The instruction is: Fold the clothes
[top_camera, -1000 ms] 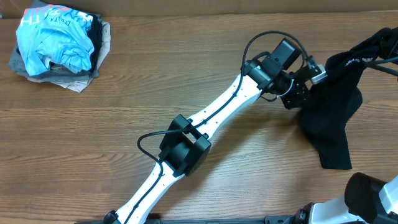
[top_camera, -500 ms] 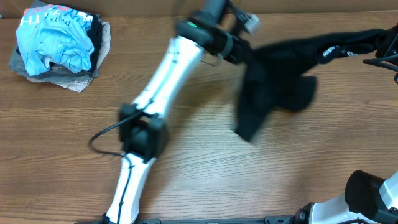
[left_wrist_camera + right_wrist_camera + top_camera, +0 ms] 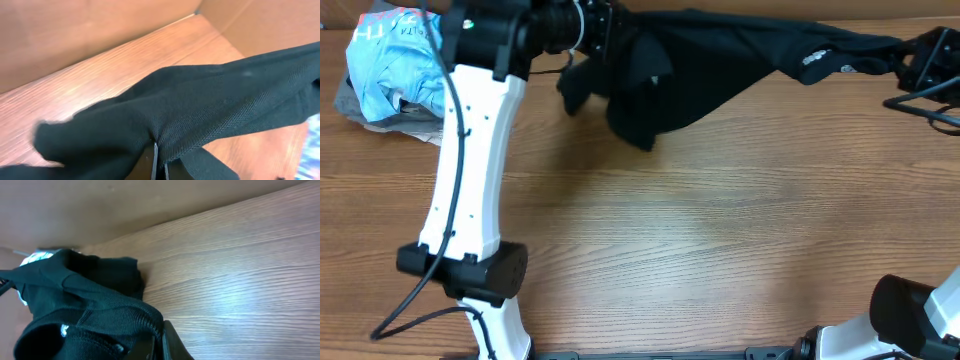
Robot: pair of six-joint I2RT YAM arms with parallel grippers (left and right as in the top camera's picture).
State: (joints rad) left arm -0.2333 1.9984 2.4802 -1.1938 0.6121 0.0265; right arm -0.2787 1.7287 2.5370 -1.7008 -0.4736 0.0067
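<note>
garment: black garment [image 3: 700, 70] stretched between the two claws along the far edge of the surface [image 3: 720, 230]
long axis: runs left-right in the overhead view, almost level
ends: wide bunched end at the left claw [image 3: 605, 30], narrow rope-like end at the right claw [image 3: 910, 60]
hang: a loose flap drops from the left part toward the near side; cannot tell whether it touches the surface
mark: small white mark [image 3: 813, 58] on the narrow part near the right end
left claw: fingers nearly closed, a fold of the garment pinched between them
right claw: fingers close together, bunched fabric gripped at the tips
left arm: white arm [image 3: 470, 170] reaches from the near edge up to the far left corner
pile: blue shirt [image 3: 390, 60] on grey cloth [image 3: 415, 130] at the far left, just beside the left arm, apart from the black garment
overhead only: full span of the garment, both ends, the pile
left wrist only: weave of the fabric up close, a taut band running up and to the right from the pinch, a back wall behind the surface
right wrist only: hemmed edge curled at the fingers, the garment leading off to the left, bare wood to the right
</note>
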